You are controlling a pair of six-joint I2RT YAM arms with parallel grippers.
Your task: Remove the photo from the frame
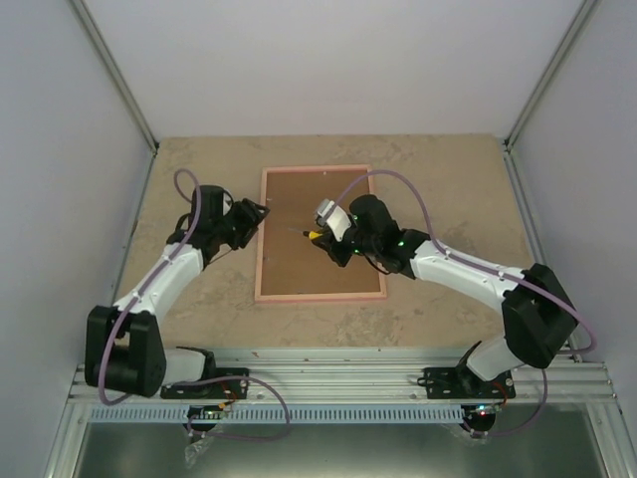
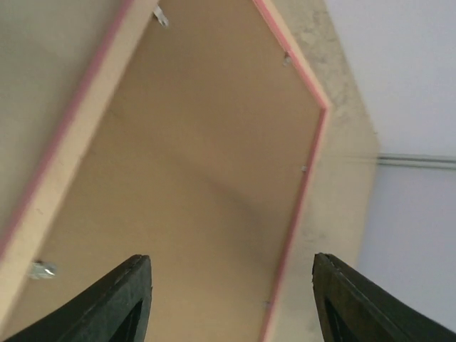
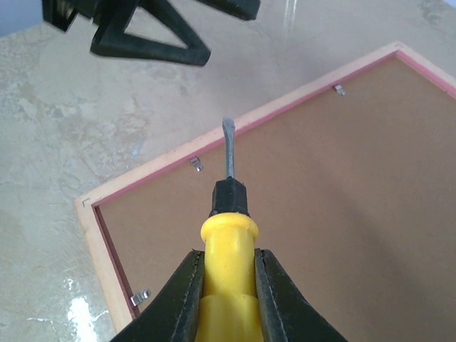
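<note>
The frame (image 1: 320, 234) lies face down at the middle of the table, brown fibreboard back up, with a thin pink edge. The photo is hidden under the backing. My left gripper (image 1: 257, 214) is open and empty, hovering over the frame's left edge; in the left wrist view (image 2: 231, 285) the backing (image 2: 214, 178) fills the space between its fingers. My right gripper (image 1: 323, 239) is shut on a yellow-handled screwdriver (image 3: 226, 242). Its blade (image 3: 228, 146) points at the frame's edge near a metal clip (image 3: 197, 164).
Small metal clips hold the backing along the rim (image 3: 340, 90) (image 3: 142, 296) (image 2: 43, 269) (image 2: 160, 14). The table (image 1: 448, 179) is beige and marbled, with white walls on three sides. The left gripper's fingers (image 3: 149, 39) show at the top of the right wrist view.
</note>
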